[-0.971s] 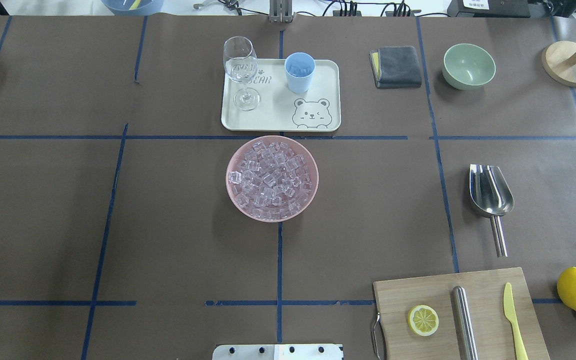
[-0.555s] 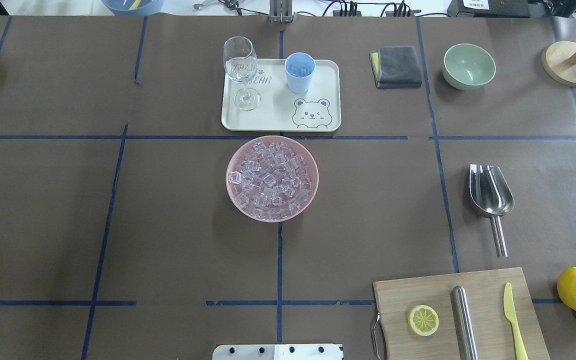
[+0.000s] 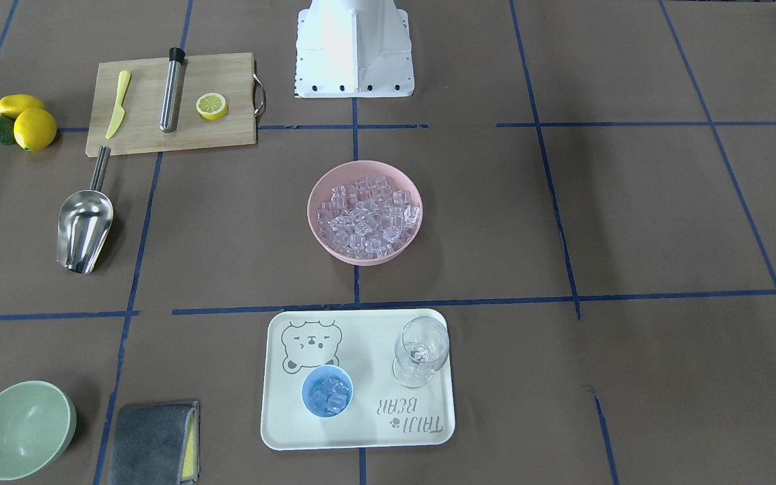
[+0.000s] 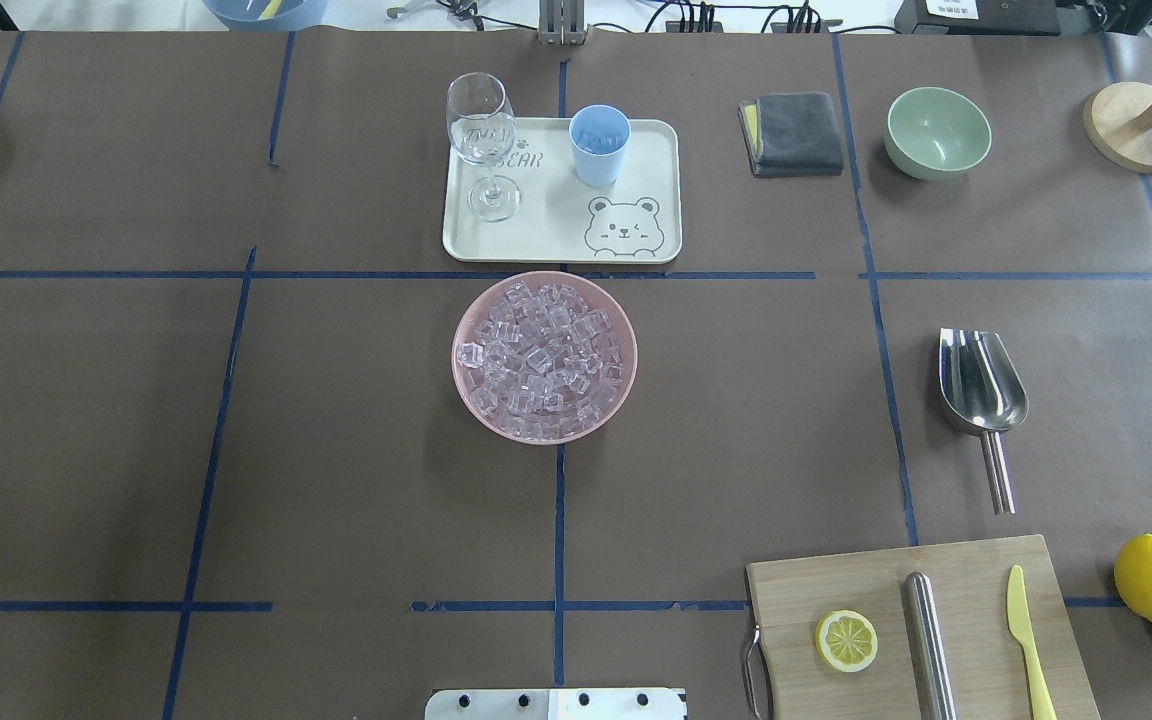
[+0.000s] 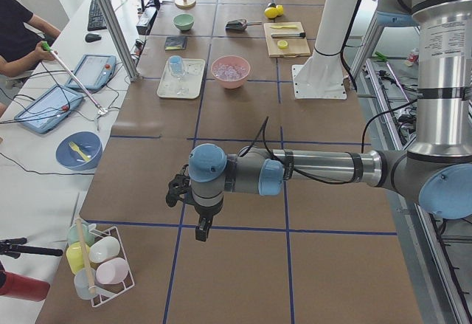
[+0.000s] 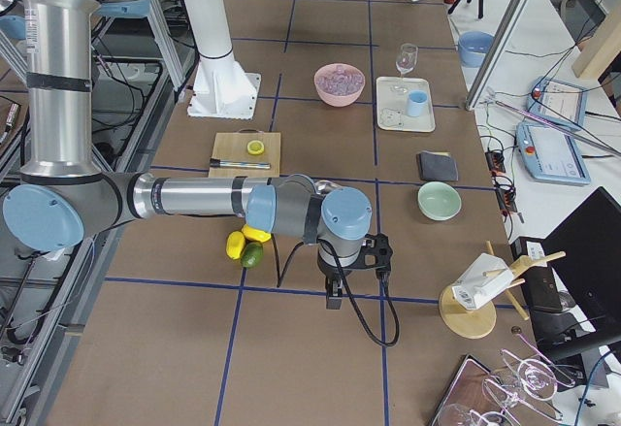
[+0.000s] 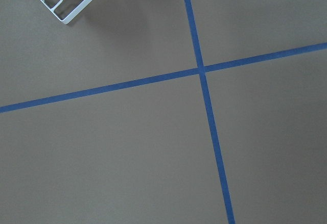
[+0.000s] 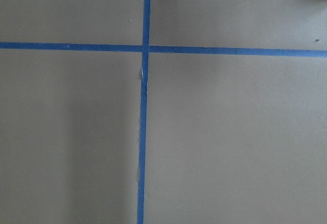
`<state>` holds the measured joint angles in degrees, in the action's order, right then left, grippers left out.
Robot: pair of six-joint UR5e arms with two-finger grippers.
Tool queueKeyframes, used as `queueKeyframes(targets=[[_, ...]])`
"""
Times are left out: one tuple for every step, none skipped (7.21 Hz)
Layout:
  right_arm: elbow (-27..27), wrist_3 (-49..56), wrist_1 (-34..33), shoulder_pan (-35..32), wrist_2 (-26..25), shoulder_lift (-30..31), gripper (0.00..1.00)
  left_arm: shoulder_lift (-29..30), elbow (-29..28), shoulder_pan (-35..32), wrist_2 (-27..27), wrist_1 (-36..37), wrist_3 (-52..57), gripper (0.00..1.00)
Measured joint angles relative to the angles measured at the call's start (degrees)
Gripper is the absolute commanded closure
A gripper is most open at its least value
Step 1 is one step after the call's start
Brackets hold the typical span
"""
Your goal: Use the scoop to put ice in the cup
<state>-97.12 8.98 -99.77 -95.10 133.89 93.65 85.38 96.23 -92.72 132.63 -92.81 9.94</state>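
- Hanging pointed down over the brown table (image 5: pixel 243 280), the left gripper (image 5: pixel 200 226) shows only from the side. Whether it is spread or pressed together, I cannot tell. A white wire rack (image 5: pixel 103 265) stands near it.
- Well apart from that gripper, toward the table's middle, a cream tray (image 4: pixel 546 240) bears a wine glass (image 4: pixel 481 130). On the tray's side farther from the left gripper stands the cup (image 4: pixel 599 150), upright, with a few cubes inside.
- Just beside the tray, on the robot's side, a pink bowl (image 4: pixel 457 350) holds the heaped ice (image 4: pixel 541 360), roughly between the two grippers.
- Closer to the right gripper's end, the scoop (image 4: pixel 981 385) lies flat on the table, apart from both grippers. Its handle points toward the cutting board (image 4: pixel 976 565), which carries a lemon half (image 4: pixel 846 640), a steel tube (image 4: pixel 929 640) and a yellow knife (image 4: pixel 1026 640).
- Right gripper (image 6: pixel 333 298) hangs over the table just beyond two lemons (image 6: pixel 236 244) and a lime (image 6: pixel 252 256) — again seen only from the side, so I cannot tell whether it is spread or closed.
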Motion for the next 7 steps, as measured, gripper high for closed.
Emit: queueKeyframes(targets=[[0.35, -0.43, 0.59, 0.00, -0.06, -0.09, 0.00, 0.10, -0.04, 0.00, -0.02, 0.00, 0.00, 0.00], [0.47, -0.67, 0.85, 0.01, -0.05, -0.25, 0.00, 0.17, -0.06, 0.00, -0.06, 0.00, 0.00, 0.00], [0.50, -0.76, 0.93, 0.01, -0.04, -0.47, 0.00, 0.20, -0.10, -0.04, -0.08, 0.00, 0.00, 0.00], [0.52, -0.79, 0.97, 0.01, -0.03, -0.64, 0.00, 0.22, -0.13, -0.07, -0.08, 0.00, 0.00, 0.00], [0.53, -0.80, 0.98, 0.00, -0.03, -0.70, 0.00, 0.25, -0.14, -0.04, -0.11, 0.00, 0.00, 0.00], [0.53, -0.81, 0.98, 0.01, -0.03, -0.73, 0.00, 0.28, -0.18, -0.02, -0.15, 0.00, 0.00, 0.00], [0.53, -0.81, 0.98, 0.01, -0.03, -0.77, 0.00, 0.30, -0.22, -0.01, -0.16, 0.00, 0.00, 0.00]])
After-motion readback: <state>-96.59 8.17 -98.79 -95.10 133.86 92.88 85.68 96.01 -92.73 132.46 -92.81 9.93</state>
